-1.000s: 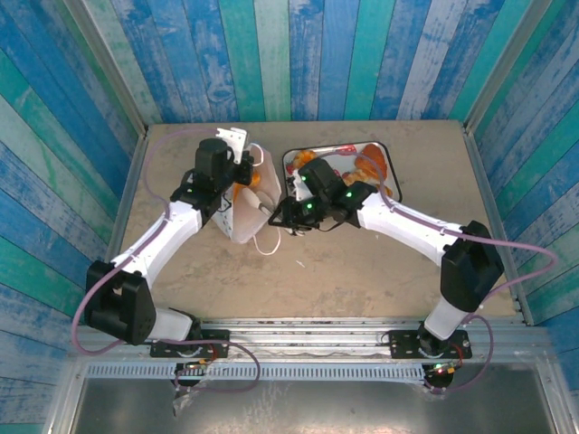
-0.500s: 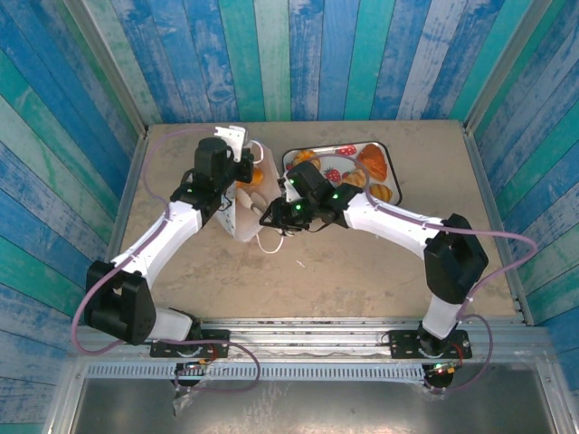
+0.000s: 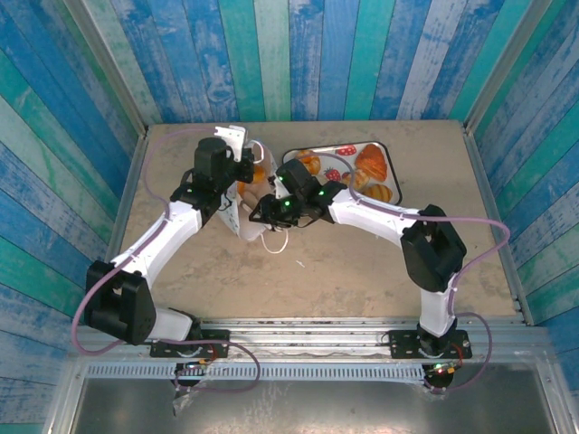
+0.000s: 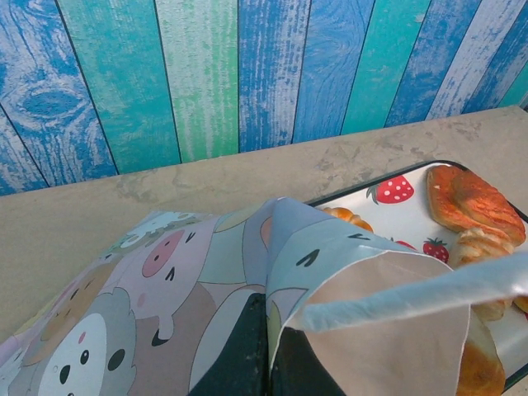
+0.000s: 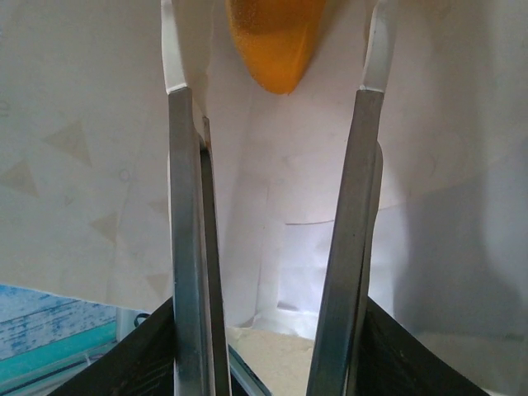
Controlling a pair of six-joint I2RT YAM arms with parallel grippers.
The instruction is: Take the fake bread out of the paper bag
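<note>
The white paper bag (image 3: pixel 242 221) stands left of centre, its cord handle trailing on the table. My left gripper (image 3: pixel 239 174) is shut on the bag's top edge; in the left wrist view its dark fingers (image 4: pixel 247 355) pinch the cartoon-printed paper (image 4: pixel 181 272). My right gripper (image 3: pixel 261 210) reaches into the bag's mouth. In the right wrist view it (image 5: pixel 272 91) stands open inside the white paper walls (image 5: pixel 82 165), with an orange piece of fake bread (image 5: pixel 276 41) just ahead between the fingertips. More orange bread (image 3: pixel 261 172) shows at the bag's top.
A strawberry-print tray (image 3: pixel 385 146) sits right of the bag with several pastries on it, among them a croissant (image 3: pixel 373 163) and a roll (image 3: pixel 308 163). The left wrist view shows that tray (image 4: pixel 388 216) and a pastry (image 4: pixel 470 198). Blue plank walls enclose the table.
My right arm has swung left from the tray and pushed its gripper into the bag's mouth, with its jaws spreading wider. The left gripper has kept its hold on the bag.
</note>
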